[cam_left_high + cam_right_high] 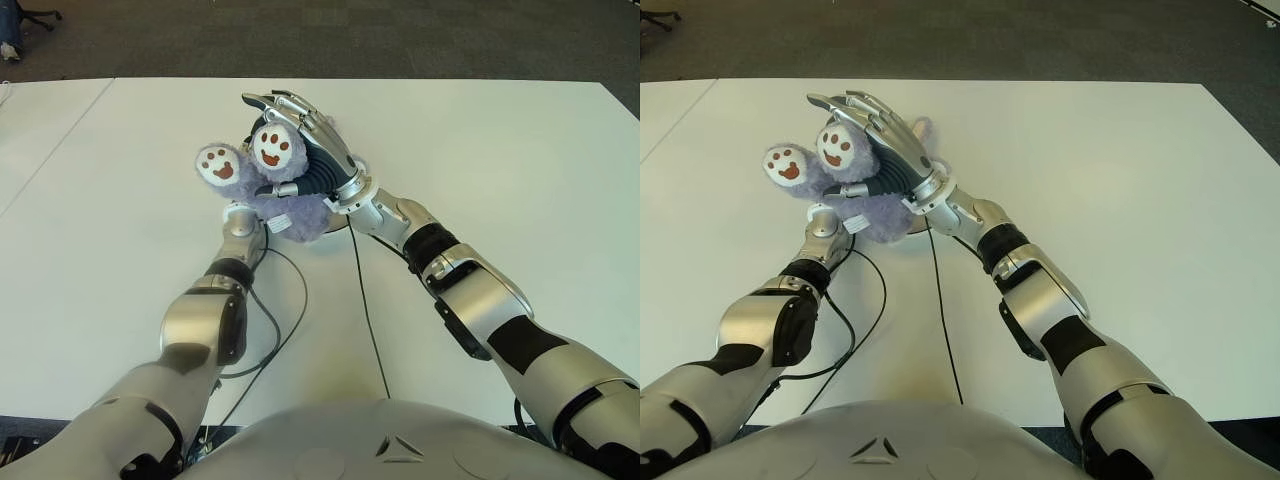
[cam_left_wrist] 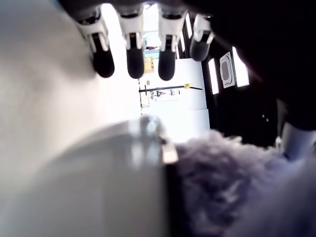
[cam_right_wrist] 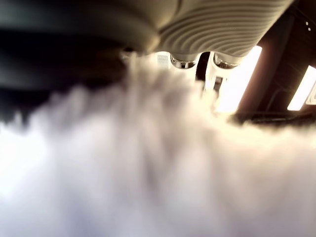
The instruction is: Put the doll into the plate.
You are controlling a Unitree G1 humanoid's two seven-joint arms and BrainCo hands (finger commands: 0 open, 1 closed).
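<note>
We see the purple doll point(image 1: 270, 180), feet up, mid-surface point(image 1: 500, 150), our right robot hand point(image 1: 305, 140) pressed along its side with fingers extended, our left robot hand point(image 1: 245, 222) beneath it, fingers straight.

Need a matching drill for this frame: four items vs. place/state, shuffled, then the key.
Things:
1. doll
2. right hand
3. left hand
4. black cable

Place or state:
A. lies on the white table between the two arms
B. lavender plush, paw soles turned up
C. against the doll, on the robot's right of it
D. beneath the doll, fingers straight in its wrist view

Pairs: 1-B; 2-C; 3-D; 4-A
</note>
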